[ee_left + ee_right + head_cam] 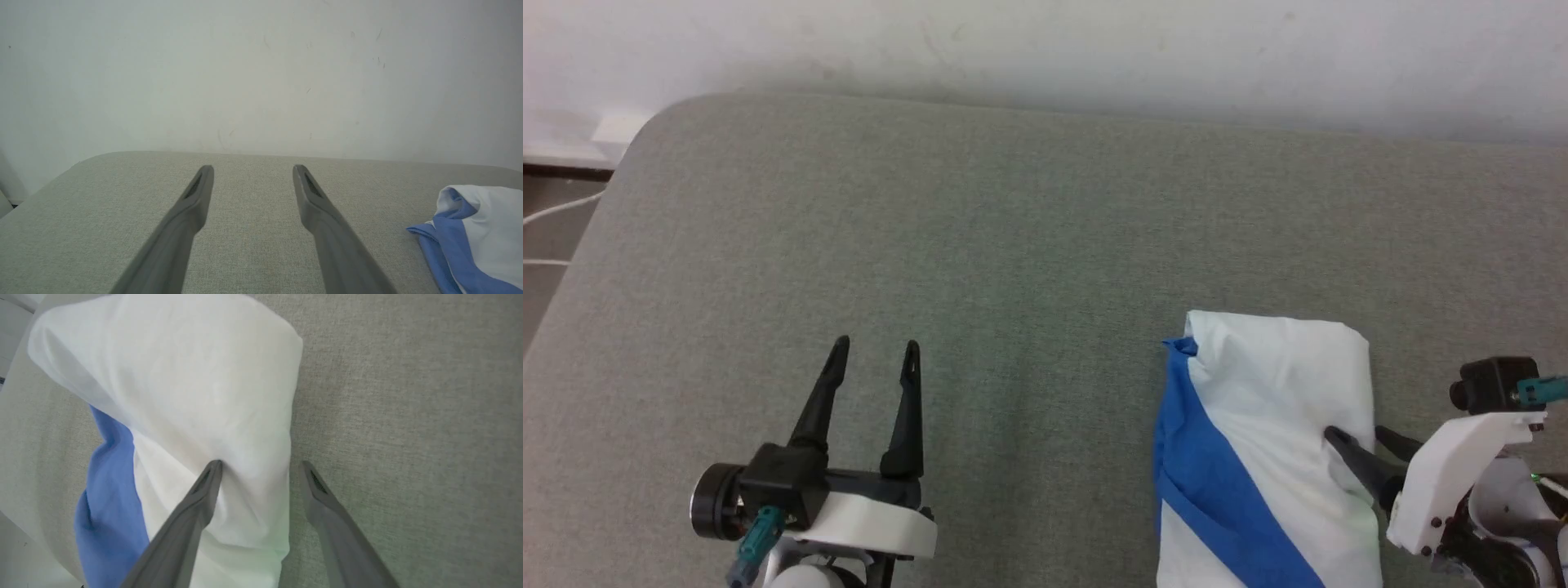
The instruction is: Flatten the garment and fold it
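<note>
Head view first: the left pincer (876, 343) hangs over the bare grey cushion (1013, 245), fingers spread wide with nothing between them. The garment (1282, 384) lies well apart from it, off to its right side, as a compact white bundle with a blue band across it. The right pincer (1354, 431) reaches into the shirt's near edge. My guess is the left one is just parked out of the way so the right has room.

Left wrist view: same story. The left pincer (252, 168) is wide and empty, cushion underneath, and the garment (486, 228) is way out past its right finger.

Right wrist view is the interesting one. The right pincer (261, 463) is spread wide and straddles the shirt's edge: one fingertip sits on the white cloth, the other rests just beside it over bare cushion. Nothing is pinched. It looks lined up so that closing would catch that edge. Whether the bundle counts as a finished fold, I can't tell.
</note>
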Motion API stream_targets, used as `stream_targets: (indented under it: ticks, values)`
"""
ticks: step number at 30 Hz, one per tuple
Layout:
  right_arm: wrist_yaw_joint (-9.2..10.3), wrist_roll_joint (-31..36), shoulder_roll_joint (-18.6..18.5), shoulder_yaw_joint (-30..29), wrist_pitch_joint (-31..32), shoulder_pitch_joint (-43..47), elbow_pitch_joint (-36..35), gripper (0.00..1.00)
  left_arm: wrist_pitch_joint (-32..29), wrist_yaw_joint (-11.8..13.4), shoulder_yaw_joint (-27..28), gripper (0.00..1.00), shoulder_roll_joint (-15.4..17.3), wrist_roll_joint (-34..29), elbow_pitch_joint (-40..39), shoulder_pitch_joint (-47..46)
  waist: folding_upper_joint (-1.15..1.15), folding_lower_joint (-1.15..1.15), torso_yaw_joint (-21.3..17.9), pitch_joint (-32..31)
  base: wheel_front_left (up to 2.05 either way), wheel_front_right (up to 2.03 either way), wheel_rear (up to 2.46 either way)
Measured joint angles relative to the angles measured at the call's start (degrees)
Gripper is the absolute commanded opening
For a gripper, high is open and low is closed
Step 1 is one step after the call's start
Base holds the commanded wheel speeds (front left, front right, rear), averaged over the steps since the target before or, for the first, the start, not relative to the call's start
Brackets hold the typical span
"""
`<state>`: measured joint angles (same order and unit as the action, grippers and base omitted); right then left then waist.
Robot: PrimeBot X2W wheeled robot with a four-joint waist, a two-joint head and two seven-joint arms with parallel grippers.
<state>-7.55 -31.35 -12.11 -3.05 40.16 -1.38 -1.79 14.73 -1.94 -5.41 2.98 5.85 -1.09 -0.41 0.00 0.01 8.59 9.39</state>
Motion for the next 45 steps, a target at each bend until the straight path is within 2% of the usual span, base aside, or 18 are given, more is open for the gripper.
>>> stream_targets:
  ticks: [11, 14, 19, 24, 30, 35, 40, 45]
  values:
    - [0.0, 3.2, -1.0, 2.0, 1.0, -4.2, 8.0, 1.0, 0.0, 0.1, -0.9, 1.0, 0.0, 0.0, 0.5, -0.7, 0.0, -0.02, 3.6, 2.7, 0.0, 0.0, 0.0]
    - [0.0, 3.2, -2.3, 3.8, -0.2, -4.7, 8.6, 0.0, 0.0, 0.1, -0.8, 1.0, 0.0, 0.0, 0.9, -0.7, 0.0, -0.02, 4.0, 2.9, 0.0, 0.0, 0.0]
    - [-0.09, 4.6, -3.4, 6.9, -4.1, -5.4, 9.8, 0.0, 0.0, 0.0, -0.4, 1.0, 0.0, 0.0, 1.6, -0.7, 0.0, -0.01, 3.3, 1.9, 0.0, 0.0, 0.0]
    - [-0.08, 6.3, -6.4, 11.1, -5.4, -6.7, 8.6, 0.0, 0.0, -0.5, -0.1, 1.0, 0.0, 0.0, 1.5, -0.7, 0.0, -0.01, 1.0, 0.5, 0.0, 0.0, 0.0]
    - [-0.07, 7.6, -15.7, 18.3, -3.0, -10.5, 3.5, 0.0, 0.0, -0.5, -1.6, 1.0, 0.0, 0.3, 0.8, -0.9, 0.0, -0.01, -3.5, 0.0, 0.0, 0.0, 0.0]
    - [-0.05, 8.1, -26.0, 22.9, -1.9, -15.3, 1.4, 0.0, 0.0, -0.4, -3.5, 1.0, 0.0, 0.3, 0.5, -3.2, 0.0, -0.01, -7.8, 0.7, 0.0, 0.0, 0.0]
    - [-0.07, 7.8, -34.1, 24.7, -3.7, -19.1, 2.8, 0.0, 0.0, -0.4, -4.3, 1.0, -0.1, 0.1, -0.1, -6.5, 0.0, -0.01, -11.3, 3.2, 0.0, 0.0, 0.0]
    - [-0.07, 7.3, -39.4, 24.2, -7.5, -20.5, 7.6, 0.0, 0.0, -0.6, -4.6, 1.0, -0.1, -0.7, -0.9, -10.0, 0.0, -0.01, -13.3, 7.4, 0.0, 0.0, 0.0]
